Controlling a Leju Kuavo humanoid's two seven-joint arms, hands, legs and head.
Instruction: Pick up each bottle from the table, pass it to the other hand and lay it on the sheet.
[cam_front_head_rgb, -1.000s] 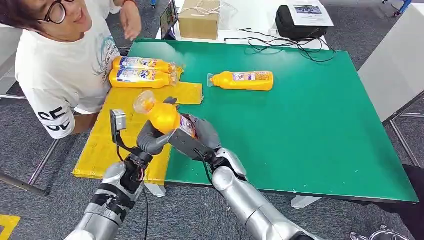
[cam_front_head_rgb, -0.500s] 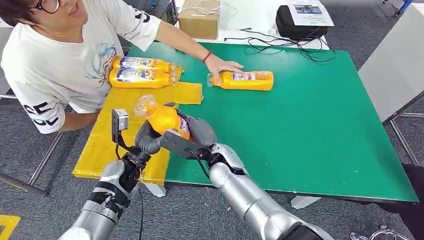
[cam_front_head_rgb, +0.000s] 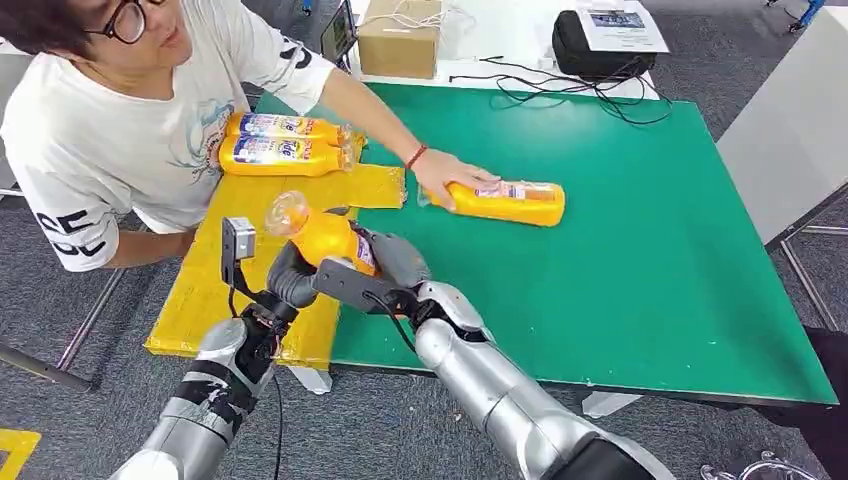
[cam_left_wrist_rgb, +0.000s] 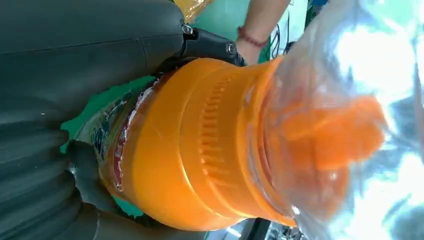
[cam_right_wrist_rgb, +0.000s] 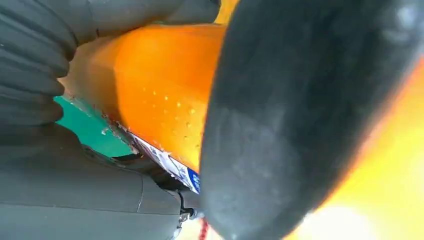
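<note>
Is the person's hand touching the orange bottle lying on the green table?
Touching. In the head view the person's hand lies over the neck end of the orange bottle on the green table.

You have four orange bottles: two on the yellow sheet (cam_front_head_rgb: 205, 290) at (cam_front_head_rgb: 285, 127) and (cam_front_head_rgb: 280, 156). One (cam_front_head_rgb: 510, 202) lies on the green table (cam_front_head_rgb: 640, 240), and one (cam_front_head_rgb: 320, 235) is held up.
</note>
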